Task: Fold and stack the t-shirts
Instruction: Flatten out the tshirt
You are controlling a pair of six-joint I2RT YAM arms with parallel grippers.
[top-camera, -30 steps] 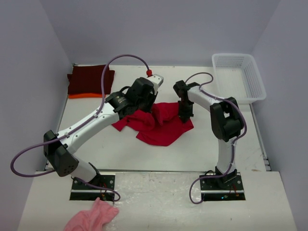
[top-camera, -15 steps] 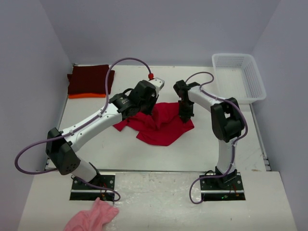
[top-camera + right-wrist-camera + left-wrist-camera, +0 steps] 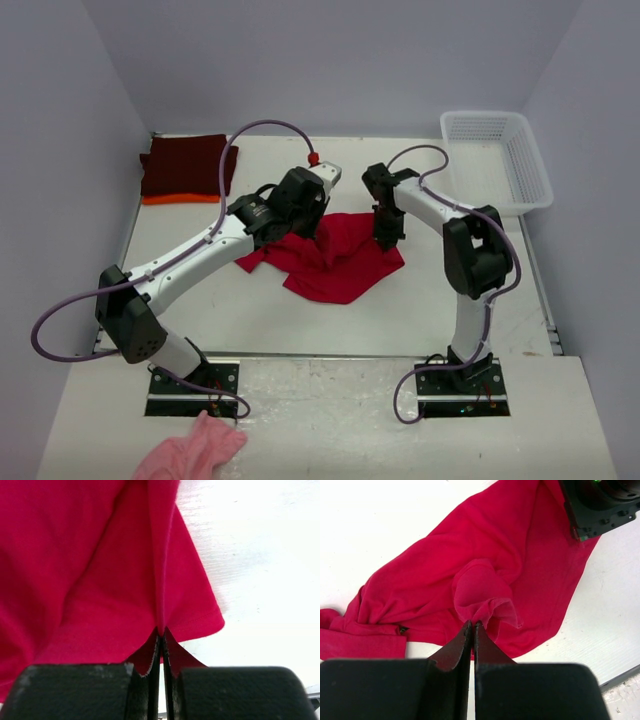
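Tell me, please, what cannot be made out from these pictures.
- orange t-shirt: top view, only an edge shows beneath the maroon t-shirt.
- red t-shirt: top view, the left arm covers its upper left; right wrist view, cut off by the frame's top and left edges.
- pink cloth: top view, cut off by the bottom edge.
- left gripper: top view, its fingertips are hidden under its own wrist.

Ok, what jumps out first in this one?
A red shirt lies crumpled at centre, pinched by both shut grippers: left gripper on a raised fold, right gripper at its right edge. Far left, a folded maroon shirt sits on an orange shirt.
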